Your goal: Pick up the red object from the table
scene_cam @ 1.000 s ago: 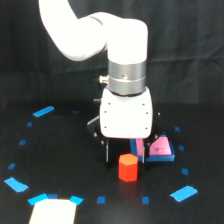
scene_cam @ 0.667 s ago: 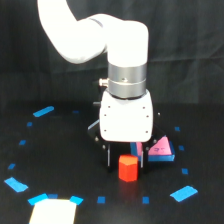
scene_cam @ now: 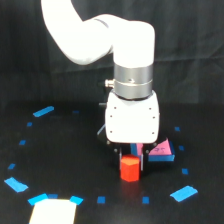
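The red object [scene_cam: 130, 169] is a small red-orange block standing on the black table [scene_cam: 65, 165], just in front of the arm's white wrist housing. My gripper [scene_cam: 130, 156] has come down over it, with a dark finger on each side of the block's top. The right finger [scene_cam: 142, 159] shows as a thin dark bar close against the block's edge; the left finger is mostly lost against the dark background. The jaws look open around the block, which still rests on the table. The fingers' lower parts are partly hidden by the block.
A pink card with a blue border [scene_cam: 161, 151] lies just to the exterior view's right of the block, close to the right finger. Blue tape marks [scene_cam: 183, 193] ring the table. A pale sheet [scene_cam: 51, 212] lies at the front left edge.
The gripper has moved slightly down and to the exterior view's right over the red block, so its fingers now straddle the block's top. The block has shifted slightly to the right.
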Motion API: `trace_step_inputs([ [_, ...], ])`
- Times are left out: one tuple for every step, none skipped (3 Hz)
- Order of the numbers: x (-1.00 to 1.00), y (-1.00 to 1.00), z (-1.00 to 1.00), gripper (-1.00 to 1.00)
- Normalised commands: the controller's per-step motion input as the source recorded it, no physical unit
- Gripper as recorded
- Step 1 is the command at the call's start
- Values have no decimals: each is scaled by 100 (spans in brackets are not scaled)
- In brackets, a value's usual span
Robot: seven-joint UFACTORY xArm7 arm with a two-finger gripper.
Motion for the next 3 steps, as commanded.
trace_step_inputs([
  [57,-38,100,-79],
  [-80,-15,100,-100],
  [9,36,100,-59],
])
